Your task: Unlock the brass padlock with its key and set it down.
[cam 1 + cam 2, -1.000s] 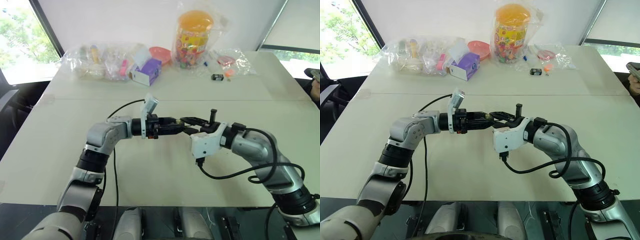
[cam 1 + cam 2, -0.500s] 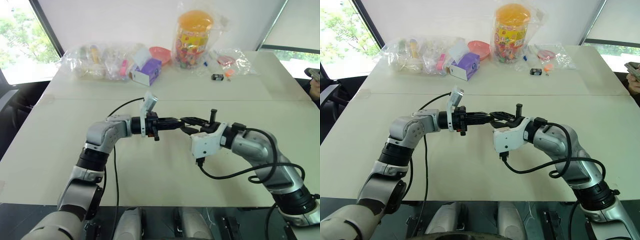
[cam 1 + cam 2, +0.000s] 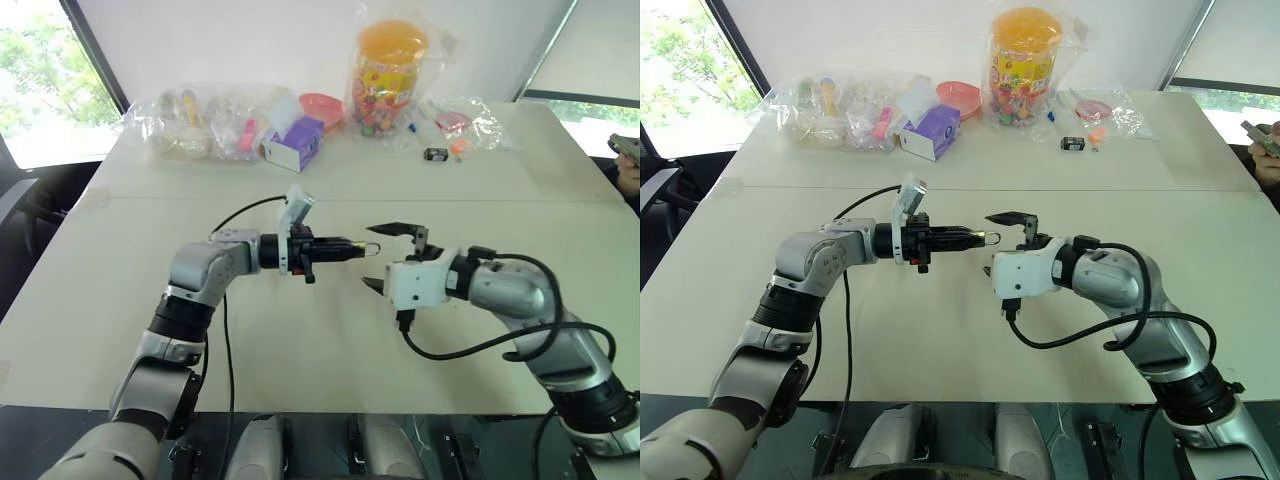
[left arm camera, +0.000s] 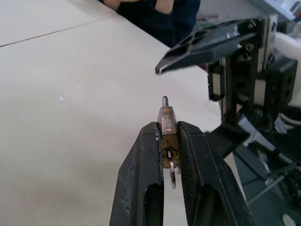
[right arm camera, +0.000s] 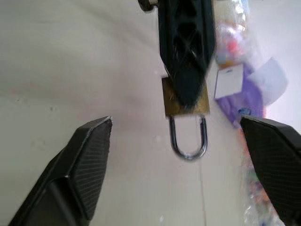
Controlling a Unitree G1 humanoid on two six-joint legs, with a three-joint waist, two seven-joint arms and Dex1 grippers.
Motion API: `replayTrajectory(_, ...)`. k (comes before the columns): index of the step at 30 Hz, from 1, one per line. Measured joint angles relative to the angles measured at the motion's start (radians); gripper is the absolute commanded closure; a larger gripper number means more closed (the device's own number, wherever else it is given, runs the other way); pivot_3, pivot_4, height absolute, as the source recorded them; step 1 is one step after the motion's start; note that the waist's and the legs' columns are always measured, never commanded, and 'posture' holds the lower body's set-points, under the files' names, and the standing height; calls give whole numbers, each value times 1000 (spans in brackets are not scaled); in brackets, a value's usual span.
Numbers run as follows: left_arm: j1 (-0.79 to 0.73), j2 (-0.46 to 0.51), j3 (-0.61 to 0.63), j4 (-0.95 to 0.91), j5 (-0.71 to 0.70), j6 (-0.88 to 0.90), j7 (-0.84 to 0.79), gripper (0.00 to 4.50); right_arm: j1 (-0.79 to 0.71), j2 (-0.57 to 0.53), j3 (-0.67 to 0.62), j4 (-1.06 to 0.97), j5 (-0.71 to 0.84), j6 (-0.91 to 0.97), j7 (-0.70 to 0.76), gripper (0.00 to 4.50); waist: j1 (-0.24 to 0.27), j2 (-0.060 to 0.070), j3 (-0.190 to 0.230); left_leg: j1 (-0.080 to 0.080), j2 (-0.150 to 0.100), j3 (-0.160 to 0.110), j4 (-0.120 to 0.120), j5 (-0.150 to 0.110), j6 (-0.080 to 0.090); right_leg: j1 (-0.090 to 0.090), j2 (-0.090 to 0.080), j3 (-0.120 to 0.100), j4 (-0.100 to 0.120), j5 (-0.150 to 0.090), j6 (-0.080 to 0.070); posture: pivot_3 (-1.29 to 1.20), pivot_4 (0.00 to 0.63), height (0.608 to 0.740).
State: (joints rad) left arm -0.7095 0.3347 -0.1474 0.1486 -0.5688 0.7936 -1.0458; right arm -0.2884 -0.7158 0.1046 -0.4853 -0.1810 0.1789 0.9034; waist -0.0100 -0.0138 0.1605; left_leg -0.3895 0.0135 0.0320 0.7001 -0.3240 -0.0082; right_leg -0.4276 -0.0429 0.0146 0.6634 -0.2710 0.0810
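Above the pale table (image 3: 120, 300), the left gripper (image 3: 352, 246) pinches the brass padlock (image 4: 168, 129); its shackle points toward the right gripper (image 3: 395, 256). That gripper, not touching the padlock, gapes wide just beside it, empty.

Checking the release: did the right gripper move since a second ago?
Yes. The right gripper has opened and pulled back from the brass padlock, which the left gripper holds over the table; earlier their tips overlapped.

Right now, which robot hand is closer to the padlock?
Left. The left hand is clamped on the padlock. The right hand is open, just beside it, not touching.
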Motion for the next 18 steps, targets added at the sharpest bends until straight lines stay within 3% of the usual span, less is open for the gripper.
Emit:
replayTrajectory(4, 0, 19, -8, 3, 17, -23, -32, 4500, -2, 21, -98, -66, 165, 205, 14, 1902, -1, 0, 0, 0, 1, 0, 0, 0, 0, 0, 0, 0, 0, 0, 0, 0, 150, 735)
replayTrajectory(9, -10, 20, -24, 26, 25, -28, -68, 4500, -31, 48, -117, -99, 256, 358, -30, 4466, -1, 0, 0, 0, 0, 0, 0, 0, 0, 0, 0, 0, 0, 0, 0, 0, 150, 735)
replayTrajectory(18, -52, 23, -20, 78, 27, -36, -112, 4500, -37, 79, -65, -102, 307, 414, -105, 4466, -1, 0, 0, 0, 0, 0, 0, 0, 0, 0, 0, 0, 0, 0, 0, 0, 150, 735)
